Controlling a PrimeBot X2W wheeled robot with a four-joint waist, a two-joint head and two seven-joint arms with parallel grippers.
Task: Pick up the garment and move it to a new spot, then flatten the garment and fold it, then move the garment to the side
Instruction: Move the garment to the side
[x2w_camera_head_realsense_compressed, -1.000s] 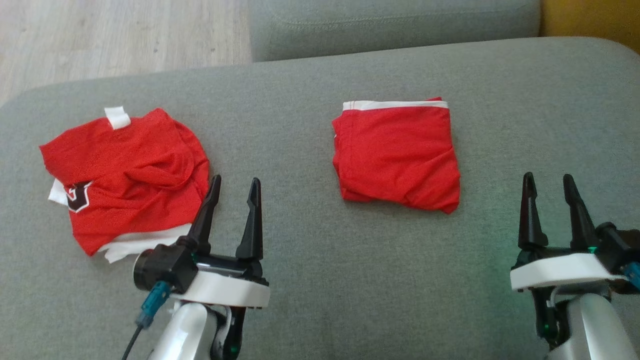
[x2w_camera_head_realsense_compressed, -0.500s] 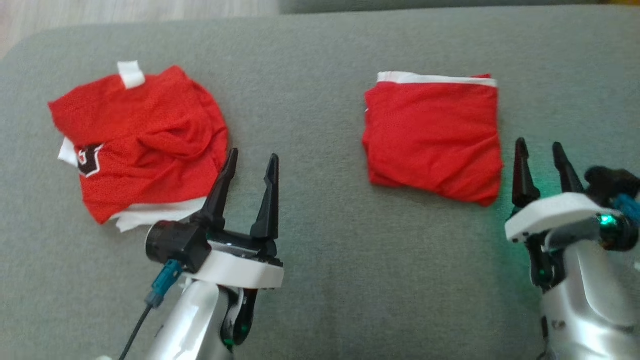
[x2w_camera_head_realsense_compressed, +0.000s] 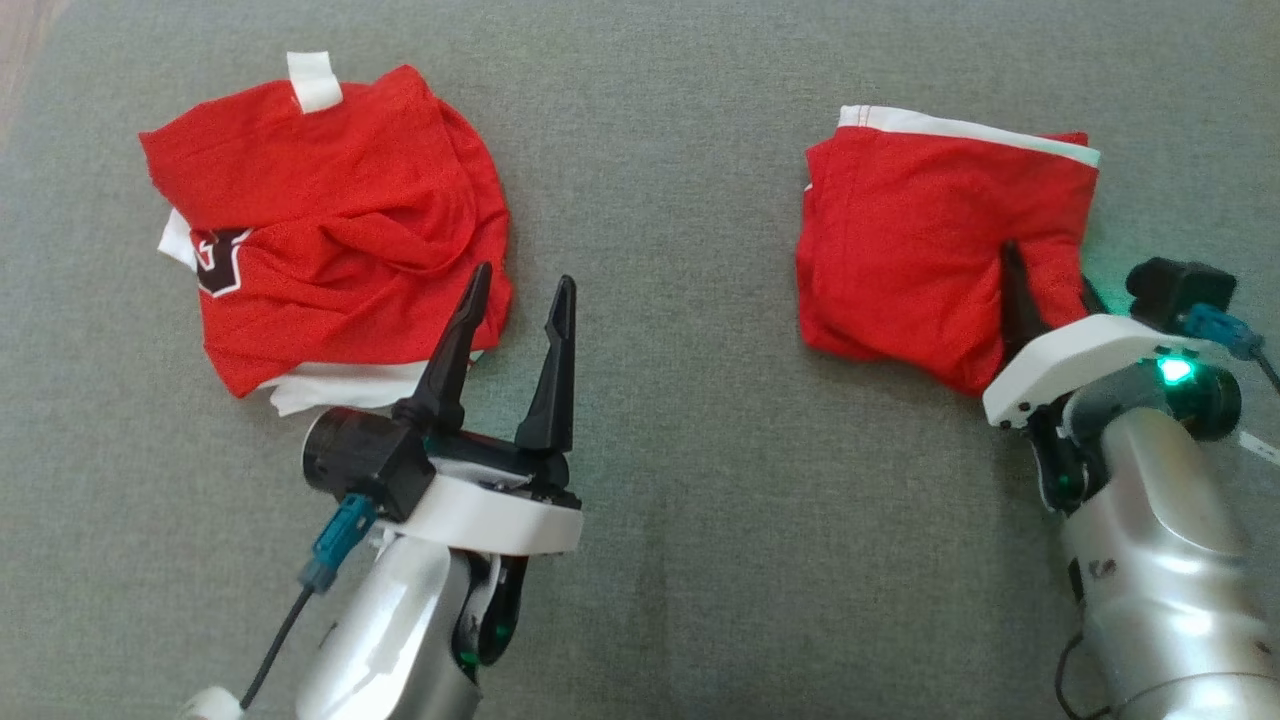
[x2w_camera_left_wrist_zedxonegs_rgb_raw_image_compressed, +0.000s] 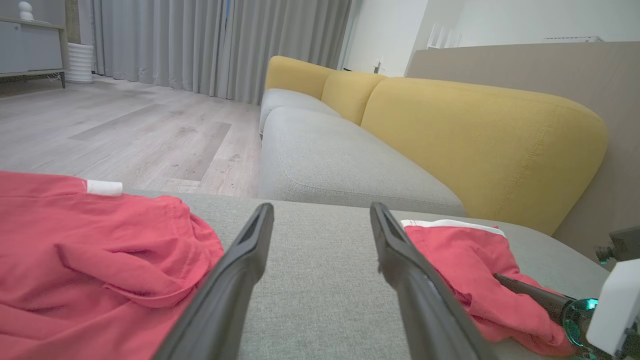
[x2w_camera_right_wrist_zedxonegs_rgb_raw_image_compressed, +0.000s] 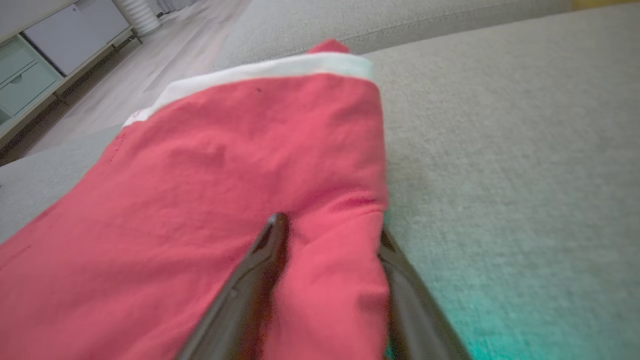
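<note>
Folded garment (x2w_camera_head_realsense_compressed: 920, 250) lay right; right gripper (x2w_camera_head_realsense_compressed: 1045, 268), spread, straddled its near-right corner, apparently to pinch and shift it. Left gripper (x2w_camera_head_realsense_compressed: 526, 273) hovered spread, empty, by crumpled garment (x2w_camera_head_realsense_compressed: 330, 230).

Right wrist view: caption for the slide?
Right end effector open, fingers either side of a fold at the edge of the red garment on the grey sofa.

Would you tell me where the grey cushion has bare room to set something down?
Free: the cushion strip between the crumpled garment and the folded garment, running past the left tool to the near edge. Crowded: the folded garment's near right corner, which the right tool straddles.
</note>
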